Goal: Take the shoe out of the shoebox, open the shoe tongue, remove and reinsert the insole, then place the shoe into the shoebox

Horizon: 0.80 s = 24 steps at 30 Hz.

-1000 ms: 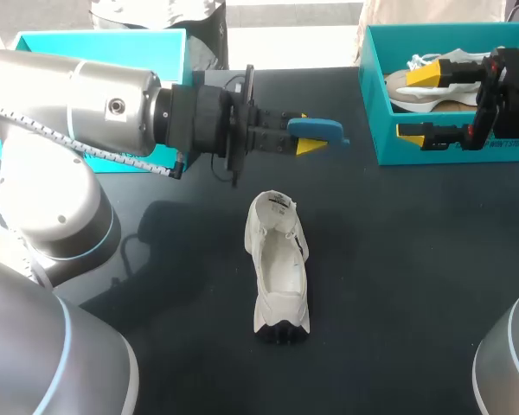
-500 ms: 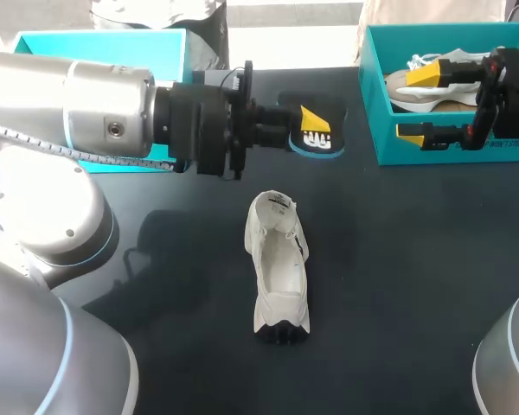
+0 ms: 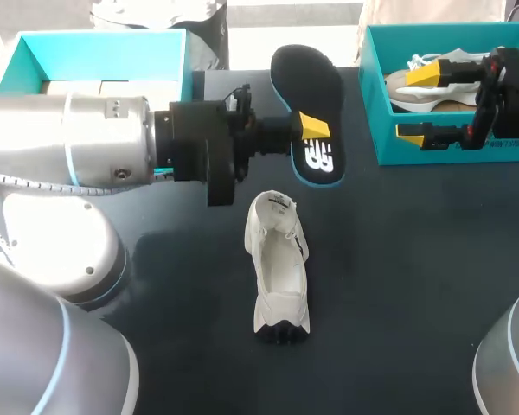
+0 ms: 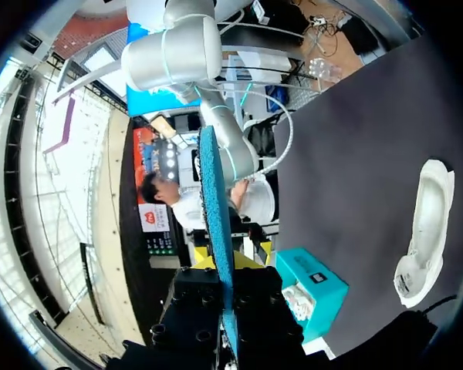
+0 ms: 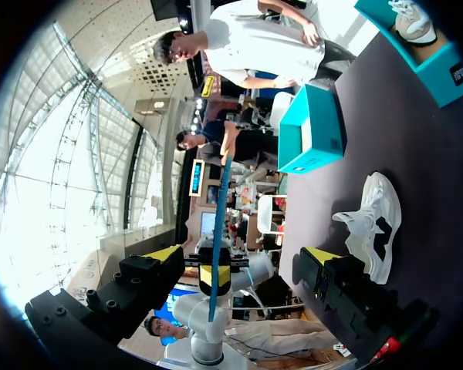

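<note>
Head view shows the white shoe point(image 3: 279, 268) lying nearest, on its own in the middle of the dark table point(image 3: 398, 285), heel toward the robot and its toe to the far side, with bare tabletop around it on every side. Just beyond its toe the left gripper point(image 3: 311, 130) is clamped on the black insole point(image 3: 304, 78), holding it clear of the table with the printed top side up; the left wrist view shows the same insole edge-on, pinched between the fingers. Judged from this, the shoe is out, the tongue looks opened and the insole is removed; reinserting it and boxing the shoe remain. Room for the turn down toward the shoe's mouth looks fair, though the insole's toe end hangs near the wall of the right shoebox point(image 3: 389, 147). At that box the right gripper point(image 3: 418, 104) hangs spread wide, gripping nothing, over a second shoe point(image 3: 415, 60) lying inside. Farthest left stands the other teal shoebox point(image 3: 99, 41), well apart from the shoe.
</note>
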### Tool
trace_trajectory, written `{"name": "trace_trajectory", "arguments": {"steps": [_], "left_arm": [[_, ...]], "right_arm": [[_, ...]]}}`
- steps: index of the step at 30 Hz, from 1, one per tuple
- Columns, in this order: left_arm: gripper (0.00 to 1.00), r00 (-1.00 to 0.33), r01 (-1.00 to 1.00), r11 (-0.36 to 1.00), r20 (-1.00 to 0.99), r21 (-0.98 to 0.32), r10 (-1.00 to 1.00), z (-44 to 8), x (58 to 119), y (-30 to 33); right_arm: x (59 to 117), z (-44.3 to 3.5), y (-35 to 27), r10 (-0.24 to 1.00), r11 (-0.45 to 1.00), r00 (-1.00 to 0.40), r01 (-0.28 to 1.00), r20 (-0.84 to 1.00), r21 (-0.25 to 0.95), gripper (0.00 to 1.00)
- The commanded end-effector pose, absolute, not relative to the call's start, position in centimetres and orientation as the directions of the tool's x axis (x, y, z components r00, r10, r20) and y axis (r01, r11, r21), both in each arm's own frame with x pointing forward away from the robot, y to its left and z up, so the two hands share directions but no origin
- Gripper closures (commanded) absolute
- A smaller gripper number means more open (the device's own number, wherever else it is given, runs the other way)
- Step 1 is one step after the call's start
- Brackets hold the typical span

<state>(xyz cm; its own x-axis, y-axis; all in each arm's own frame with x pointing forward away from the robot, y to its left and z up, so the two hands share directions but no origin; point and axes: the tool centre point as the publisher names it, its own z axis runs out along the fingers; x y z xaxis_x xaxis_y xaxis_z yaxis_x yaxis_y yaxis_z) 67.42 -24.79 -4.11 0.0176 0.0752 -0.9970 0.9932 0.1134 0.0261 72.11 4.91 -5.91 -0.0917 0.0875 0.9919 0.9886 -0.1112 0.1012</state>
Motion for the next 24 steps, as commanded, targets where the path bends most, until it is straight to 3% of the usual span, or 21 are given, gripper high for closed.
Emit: {"name": "trace_trajectory", "arguments": {"steps": [1,7,17,24], "left_arm": [[1.00,-0.061,0.990,0.128,-0.997,-0.066,-0.036,-5.9,67.5,-25.7],[1.00,-0.046,0.995,0.089,-0.999,-0.047,-0.019,-6.7,68.2,-26.9],[1.00,0.127,0.992,-0.007,-0.991,0.126,0.052,-6.1,69.5,-30.9],[1.00,0.139,0.990,-0.005,-0.989,0.139,0.043,-5.9,69.5,-33.6]], "right_arm": [[72.2,-6.0,5.0,0.088,-0.110,-0.092,0.989,0.992,0.101,0.00],[72.2,-6.0,5.0,0.088,-0.110,-0.092,0.989,0.992,0.101,0.00],[71.7,-5.6,7.3,0.111,-0.039,-0.072,0.996,0.991,0.077,0.00],[71.8,-5.8,8.3,0.094,-0.057,-0.081,0.995,0.992,0.086,0.00]]}}
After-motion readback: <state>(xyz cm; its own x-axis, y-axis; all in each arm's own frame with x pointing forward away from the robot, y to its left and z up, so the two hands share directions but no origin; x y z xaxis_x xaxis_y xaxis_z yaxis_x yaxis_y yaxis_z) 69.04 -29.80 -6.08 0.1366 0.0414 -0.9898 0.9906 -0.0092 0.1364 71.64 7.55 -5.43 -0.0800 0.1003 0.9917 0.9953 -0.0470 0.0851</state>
